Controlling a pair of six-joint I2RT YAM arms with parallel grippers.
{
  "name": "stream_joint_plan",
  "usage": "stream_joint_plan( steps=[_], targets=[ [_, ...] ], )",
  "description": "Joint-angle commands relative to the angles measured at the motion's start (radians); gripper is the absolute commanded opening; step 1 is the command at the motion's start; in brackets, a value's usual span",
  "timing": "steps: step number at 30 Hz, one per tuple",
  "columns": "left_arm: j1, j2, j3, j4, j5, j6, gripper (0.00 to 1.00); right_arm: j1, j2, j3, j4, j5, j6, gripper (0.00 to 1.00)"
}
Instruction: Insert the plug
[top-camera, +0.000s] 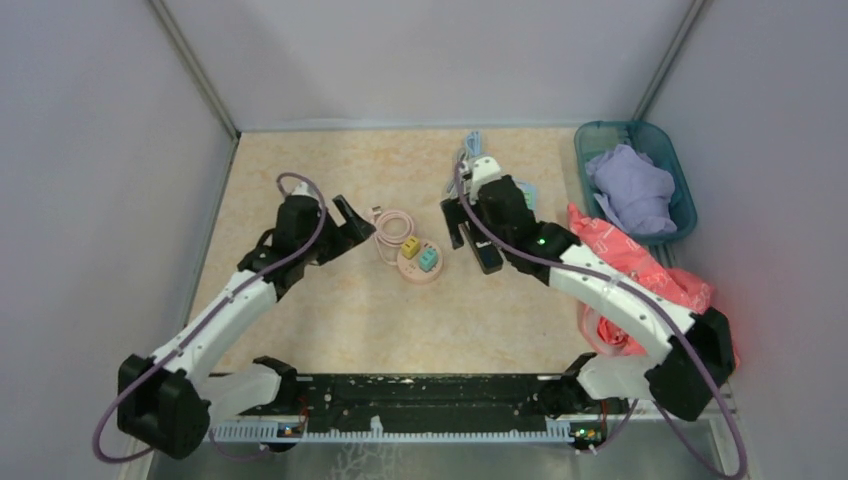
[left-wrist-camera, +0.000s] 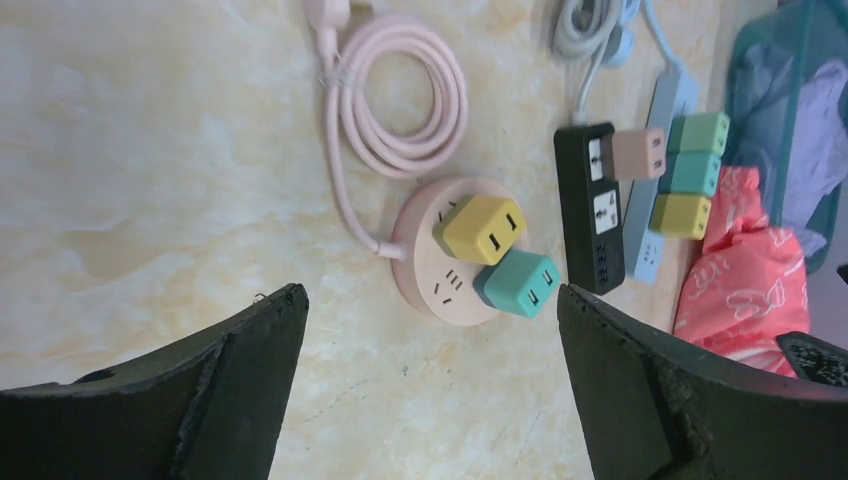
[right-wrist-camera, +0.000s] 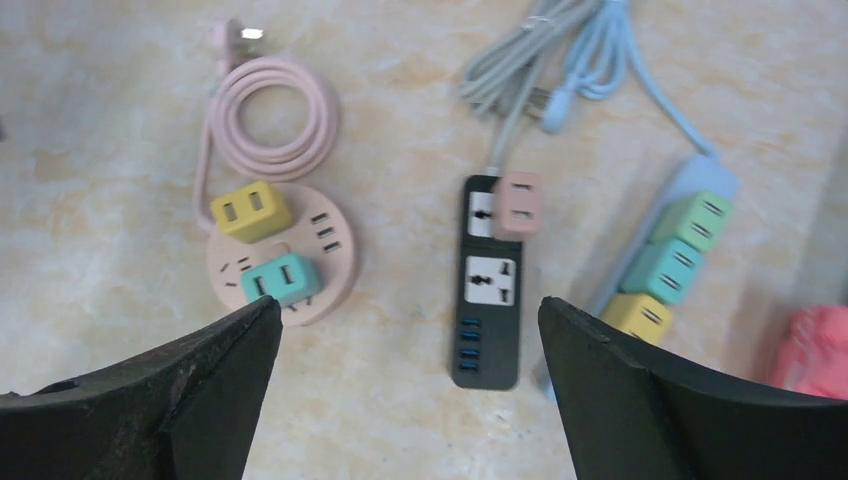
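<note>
A round pink socket hub (top-camera: 420, 270) (left-wrist-camera: 450, 297) (right-wrist-camera: 335, 268) lies mid-table with a yellow plug (left-wrist-camera: 482, 228) (right-wrist-camera: 250, 212) and a teal plug (left-wrist-camera: 520, 283) (right-wrist-camera: 280, 277) seated in it. To its right lies a black power strip (left-wrist-camera: 590, 245) (right-wrist-camera: 487, 330) with a pink plug (left-wrist-camera: 635, 153) (right-wrist-camera: 517, 203) in its top socket. My left gripper (top-camera: 355, 218) (left-wrist-camera: 428, 292) hangs open just left of the hub, holding nothing. My right gripper (top-camera: 472, 240) (right-wrist-camera: 408, 300) is open and empty above the black strip, which it partly hides in the top view.
A light blue strip (left-wrist-camera: 665, 100) (right-wrist-camera: 700, 175) carries green, teal and yellow plugs (right-wrist-camera: 665, 268). The hub's pink cord (top-camera: 393, 228) is coiled behind it. At the right stand a teal basket (top-camera: 590, 140) of purple cloth and a red bag (top-camera: 640, 270). Walls enclose the table.
</note>
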Motion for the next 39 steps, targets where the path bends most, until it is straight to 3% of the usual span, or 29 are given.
stream_joint_plan(
  steps=[1, 9, 15, 23, 39],
  targets=[
    [0.032, -0.171, 0.055, -0.145, -0.134, 0.102, 1.0, -0.038, -0.204, -0.103, 0.034, 0.199, 0.071, 0.99],
    [0.032, -0.453, 0.102, -0.238, -0.323, 0.29, 1.0, -0.046, -0.6, -0.285, 0.011, 0.485, 0.101, 0.99],
    [0.033, -0.658, 0.045, -0.203, -0.491, 0.399, 1.0, -0.046, -0.824, -0.413, 0.046, 0.563, 0.101, 0.99],
    [0.033, -0.824, -0.032, -0.14, -0.558, 0.418, 1.0, -0.046, -0.873, -0.435, 0.051, 0.603, 0.112, 0.99],
    [0.061, -0.843, -0.052, -0.16, -0.515, 0.407, 1.0, -0.046, -0.871, -0.43, 0.073, 0.639, 0.091, 0.99]
  ],
)
